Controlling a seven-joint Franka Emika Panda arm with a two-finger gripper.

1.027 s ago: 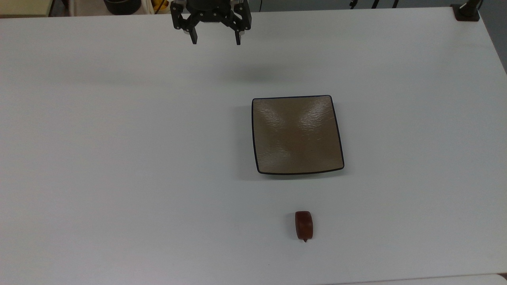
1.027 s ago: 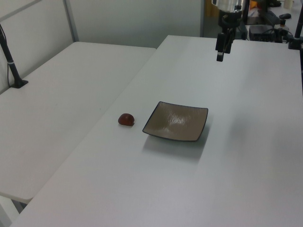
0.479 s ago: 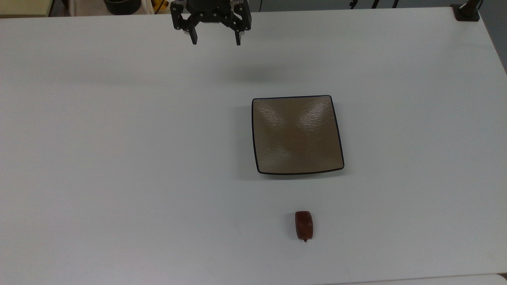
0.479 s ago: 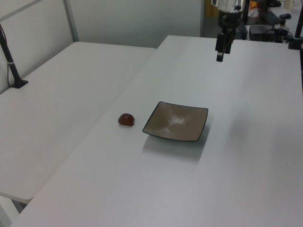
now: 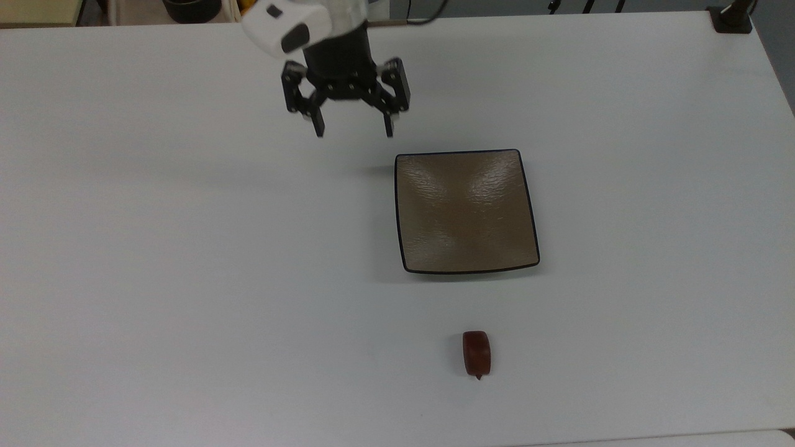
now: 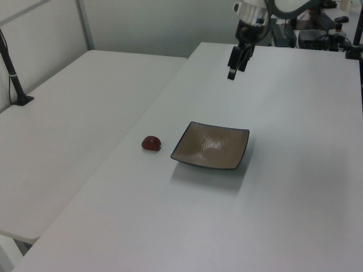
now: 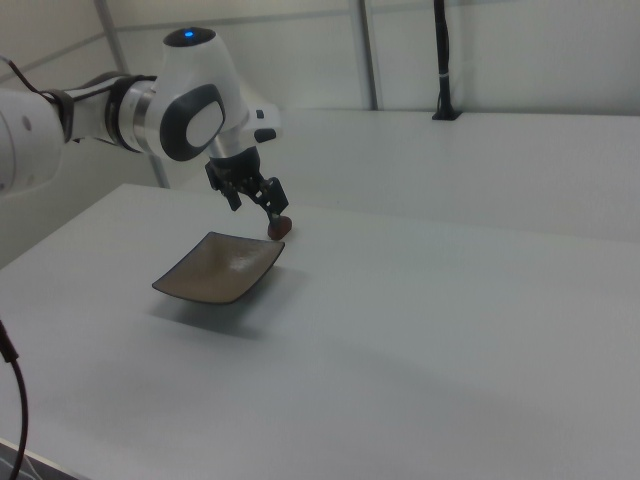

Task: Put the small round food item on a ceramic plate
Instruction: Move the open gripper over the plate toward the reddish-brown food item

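The gripper hangs in the air above the white table, its two dark fingers pointing downward and spread wide apart with nothing between them. In the top view it sits just past the upper-left corner of the ceramic plate, with the white wrist housing of the arm leaning in from the top edge. In the left view the gripper is raised well clear of the tabletop, beyond the far side of the ceramic plate, and the arm reaches in from the left view's upper right. In the right view the arm comes in from the right view's left, its last joint bent so that the gripper points down and slightly toward the right view's right, over the plate's far edge. The small round food item lies on the table below the plate in the top view, apart from it, its tiny tip pointing away from the plate; in the left view the item rests just beside the plate's left edge.
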